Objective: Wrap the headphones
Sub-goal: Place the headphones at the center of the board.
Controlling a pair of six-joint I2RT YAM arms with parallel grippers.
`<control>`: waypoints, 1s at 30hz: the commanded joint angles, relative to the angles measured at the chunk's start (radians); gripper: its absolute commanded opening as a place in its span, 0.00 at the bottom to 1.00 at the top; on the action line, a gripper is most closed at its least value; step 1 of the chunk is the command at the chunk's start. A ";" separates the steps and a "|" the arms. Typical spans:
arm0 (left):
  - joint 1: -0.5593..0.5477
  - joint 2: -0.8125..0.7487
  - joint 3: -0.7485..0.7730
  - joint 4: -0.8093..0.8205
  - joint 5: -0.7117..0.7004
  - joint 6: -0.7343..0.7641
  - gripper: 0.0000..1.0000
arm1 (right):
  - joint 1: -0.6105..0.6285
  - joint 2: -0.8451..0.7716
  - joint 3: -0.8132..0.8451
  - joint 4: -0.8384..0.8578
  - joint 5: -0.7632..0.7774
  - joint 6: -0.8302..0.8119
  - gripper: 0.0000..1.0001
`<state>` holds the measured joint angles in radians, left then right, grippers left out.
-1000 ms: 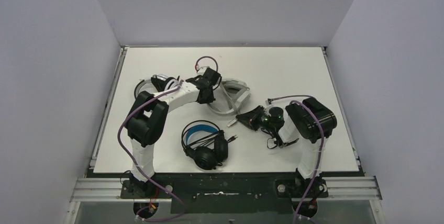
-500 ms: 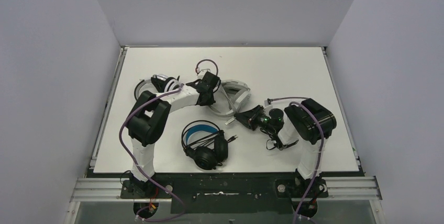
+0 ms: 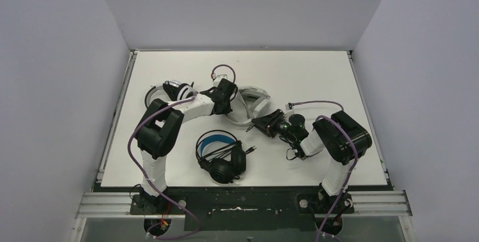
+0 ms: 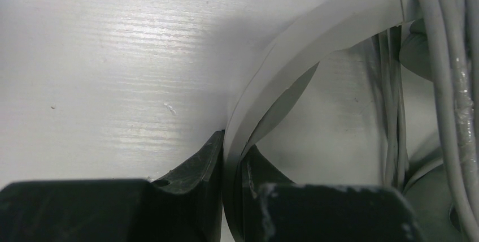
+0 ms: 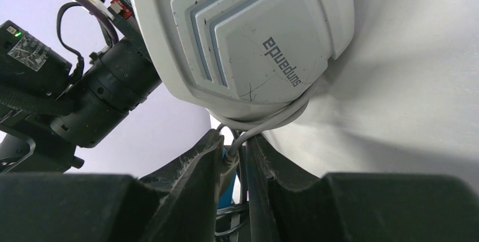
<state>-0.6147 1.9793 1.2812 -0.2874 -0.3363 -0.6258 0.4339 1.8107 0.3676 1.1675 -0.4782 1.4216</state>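
Just twelve o'clock of the counter's [image 3: 339,83] middle lies the white headset [image 3: 252,104], my left fingers [image 4: 192,168] clamped on its headband [image 4: 316,33], my right fingers [image 5: 186,180] narrowly parted around its pale cable [image 5: 265,123], grip unclear, so the windings could slip loose.

You see a white table [image 3: 316,78]. The black headset [image 3: 221,165] has a blue lining in its headband. The white and grey headset [image 3: 251,99] has a white ear cup [image 5: 243,33] with pale blue-grey angled stripes and dark grey letters, and its cable [image 5: 271,120] is pale grey. The third headset [image 3: 172,90] is white with black centres. The left arm [image 3: 192,106] and the right arm [image 3: 313,143] are white and black, with purple cables [image 3: 135,134].
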 commanded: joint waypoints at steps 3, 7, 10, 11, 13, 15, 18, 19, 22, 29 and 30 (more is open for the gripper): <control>-0.024 -0.027 -0.022 0.001 0.016 0.038 0.00 | 0.028 -0.056 0.066 -0.001 0.015 -0.053 0.24; -0.025 -0.028 -0.027 -0.009 0.014 0.044 0.00 | 0.055 -0.127 0.111 -0.145 0.028 -0.120 0.24; -0.025 -0.025 -0.029 -0.009 0.027 0.048 0.00 | 0.065 -0.166 0.138 -0.221 0.032 -0.144 0.25; -0.025 -0.023 -0.028 -0.010 0.034 0.051 0.00 | 0.065 -0.179 0.138 -0.233 0.035 -0.144 0.25; -0.025 -0.021 -0.025 -0.013 0.040 0.052 0.01 | 0.069 -0.205 0.138 -0.263 0.044 -0.150 0.29; -0.025 -0.023 -0.026 -0.014 0.040 0.052 0.01 | 0.073 -0.231 0.150 -0.309 0.049 -0.172 0.31; -0.025 -0.024 -0.027 -0.010 0.049 0.055 0.01 | 0.073 -0.252 0.169 -0.404 0.068 -0.206 0.33; -0.024 -0.023 -0.029 -0.011 0.050 0.054 0.01 | 0.074 -0.253 0.174 -0.414 0.068 -0.204 0.32; -0.026 -0.024 -0.032 -0.007 0.064 0.052 0.02 | 0.076 -0.239 0.202 -0.449 0.070 -0.211 0.33; -0.028 -0.039 -0.035 -0.011 0.072 0.076 0.07 | 0.082 -0.197 0.337 -0.698 0.040 -0.325 0.32; -0.028 -0.044 -0.037 -0.015 0.071 0.082 0.08 | 0.087 -0.201 0.357 -0.731 0.045 -0.341 0.33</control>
<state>-0.6182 1.9732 1.2663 -0.2790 -0.3367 -0.5880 0.5056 1.6138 0.6334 0.5137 -0.4595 1.1648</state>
